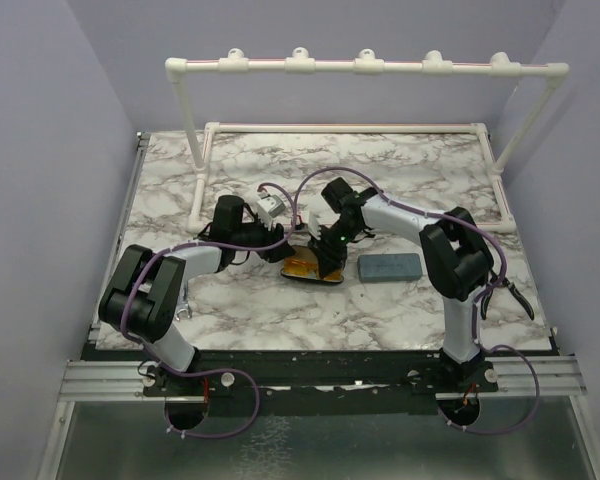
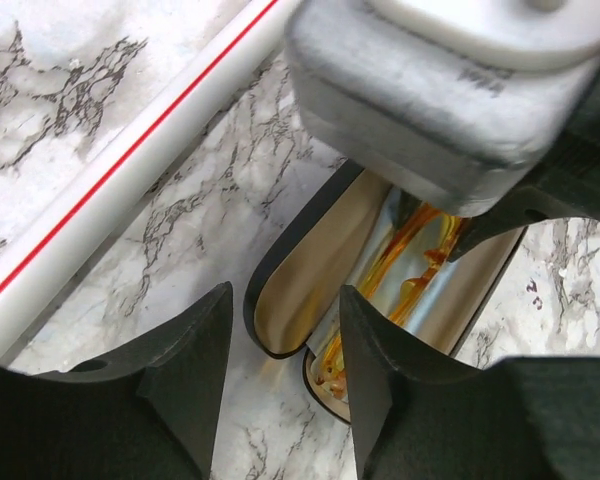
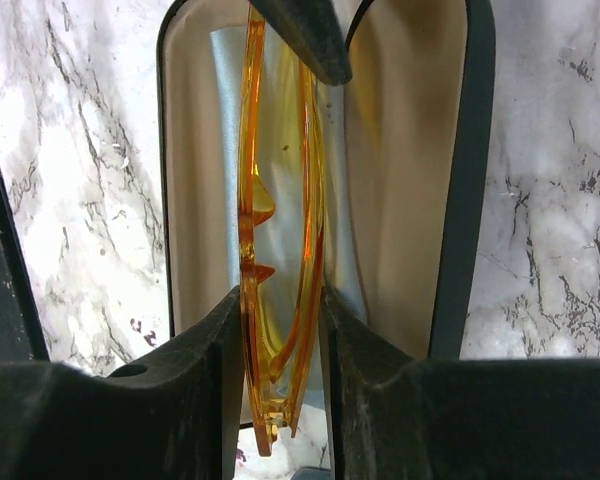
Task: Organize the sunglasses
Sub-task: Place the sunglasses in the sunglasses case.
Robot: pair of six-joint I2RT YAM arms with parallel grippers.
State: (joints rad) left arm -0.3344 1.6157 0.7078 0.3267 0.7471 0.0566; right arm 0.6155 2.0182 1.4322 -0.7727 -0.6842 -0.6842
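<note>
The yellow-orange sunglasses [image 3: 280, 230] are folded and pinched edge-on between my right gripper's [image 3: 280, 330] fingers, held over the open black oval case [image 3: 410, 150], whose tan lining shows. From above, the right gripper [image 1: 328, 262] points down into the case [image 1: 302, 270] at mid-table. My left gripper [image 2: 285, 340] is open and empty at the case's end; one finger tip reaches over the case [image 2: 300, 290], near the sunglasses [image 2: 410, 270]. From above, the left gripper [image 1: 285, 243] sits just left of the right one. The dark wire-frame pair is out of view.
A shut grey-blue rectangular case [image 1: 388, 267] lies just right of the black case. A white PVC pipe rack [image 1: 365, 65] stands at the back, its base pipe [image 2: 120, 170] close to my left gripper. A dark hand tool [image 1: 510, 295] lies at the right edge.
</note>
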